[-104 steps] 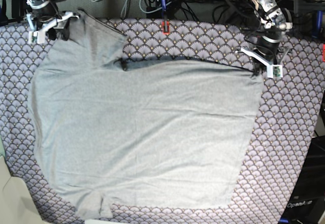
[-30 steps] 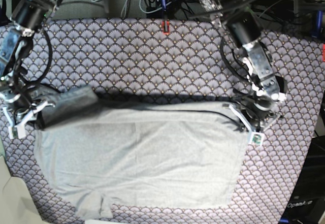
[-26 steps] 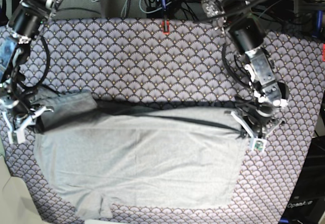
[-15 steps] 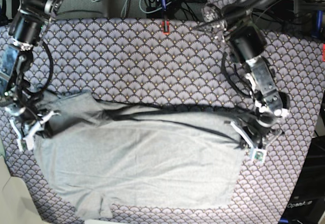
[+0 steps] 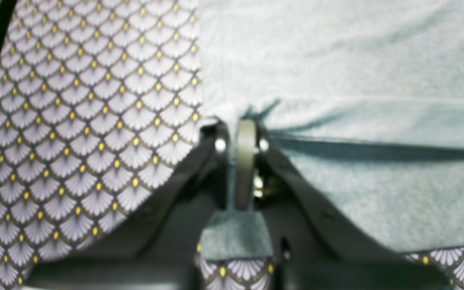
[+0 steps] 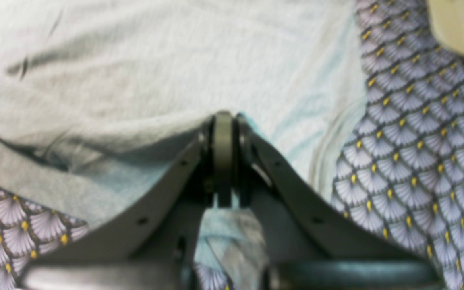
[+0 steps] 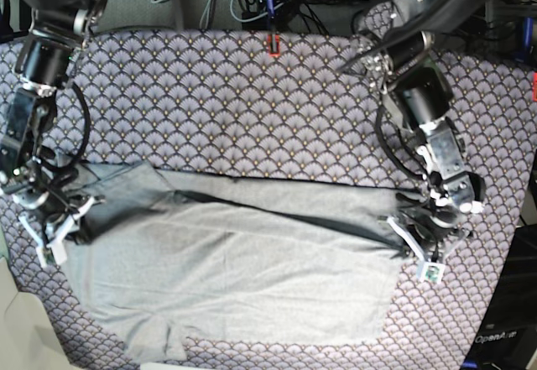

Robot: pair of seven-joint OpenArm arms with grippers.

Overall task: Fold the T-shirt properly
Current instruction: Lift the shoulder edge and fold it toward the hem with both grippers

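Two grippers are both down on the T-shirt (image 7: 226, 278), which I see lying across the lower half of the base view on the purple scallop-patterned tablecloth (image 7: 252, 101). A folded-over band of shirt runs left to right across the middle of that view, its far edge dark in shadow, with the flat body of the shirt below it and one sleeve sticking out at the lower left.

My left gripper (image 7: 417, 237) sits at the right end of that fold, and in its wrist view (image 5: 240, 129) the jaws are pressed together with a sliver of grey fabric pinched between them, right at the shirt's edge where it meets the tablecloth (image 5: 87, 133).

My right gripper (image 7: 57, 225) sits at the left end of the fold, in the left middle of the base view. In its wrist view (image 6: 224, 125) the jaws are also pressed together, pinching a ridge of shirt cloth (image 6: 135, 80) that bunches up around them, with tablecloth (image 6: 409, 161) showing at the right.
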